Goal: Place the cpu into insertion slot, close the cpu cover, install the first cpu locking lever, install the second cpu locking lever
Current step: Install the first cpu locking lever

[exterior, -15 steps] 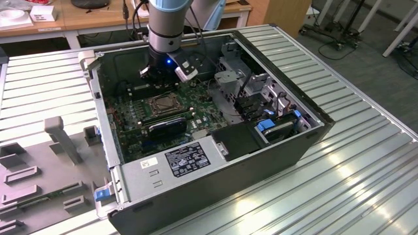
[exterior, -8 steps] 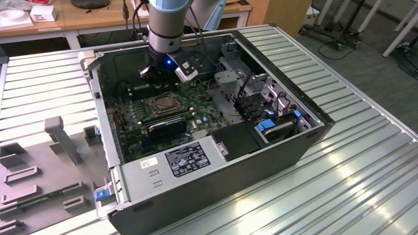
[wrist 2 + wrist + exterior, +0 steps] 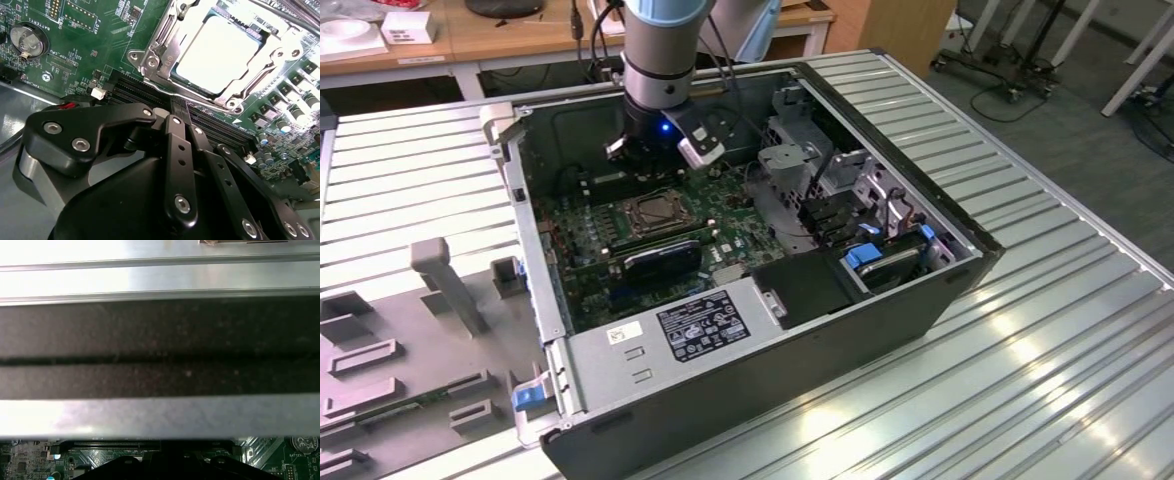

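The cpu lies flat in the insertion slot, its silvery top bright in the second wrist view. The cpu cover is down around it as a silver frame. Thin metal lever rods run along the frame's sides; I cannot tell whether they are latched. My gripper is shut with nothing between its black fingers. It hangs just short of the socket, over the long black slots. In the exterior view the gripper is inside the open computer case, behind the socket.
The green board fills the case floor, with a black ribbed heatsink in front of the socket and a round battery to one side. Drive cages stand at the exterior view's right. The case wall is close to the wrist.
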Action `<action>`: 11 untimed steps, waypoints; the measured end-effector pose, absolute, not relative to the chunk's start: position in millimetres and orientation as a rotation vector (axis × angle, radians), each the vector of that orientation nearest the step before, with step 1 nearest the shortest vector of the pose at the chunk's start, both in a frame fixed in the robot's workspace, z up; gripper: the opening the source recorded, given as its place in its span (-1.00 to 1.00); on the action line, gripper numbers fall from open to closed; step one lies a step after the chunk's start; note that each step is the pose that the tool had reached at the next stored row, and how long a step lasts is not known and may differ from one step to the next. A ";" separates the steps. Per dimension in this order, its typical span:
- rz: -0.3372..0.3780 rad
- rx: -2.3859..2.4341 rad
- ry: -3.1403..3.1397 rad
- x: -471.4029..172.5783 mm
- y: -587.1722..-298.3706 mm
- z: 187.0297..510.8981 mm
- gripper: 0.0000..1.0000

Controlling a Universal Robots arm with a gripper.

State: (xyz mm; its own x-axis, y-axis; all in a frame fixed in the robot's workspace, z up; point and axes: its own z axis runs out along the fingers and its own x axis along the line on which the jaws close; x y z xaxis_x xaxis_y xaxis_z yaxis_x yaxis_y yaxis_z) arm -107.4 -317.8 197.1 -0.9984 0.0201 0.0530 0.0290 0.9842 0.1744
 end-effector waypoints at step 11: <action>-0.272 -0.038 -3.079 -107.4 -317.8 211.6 -0.79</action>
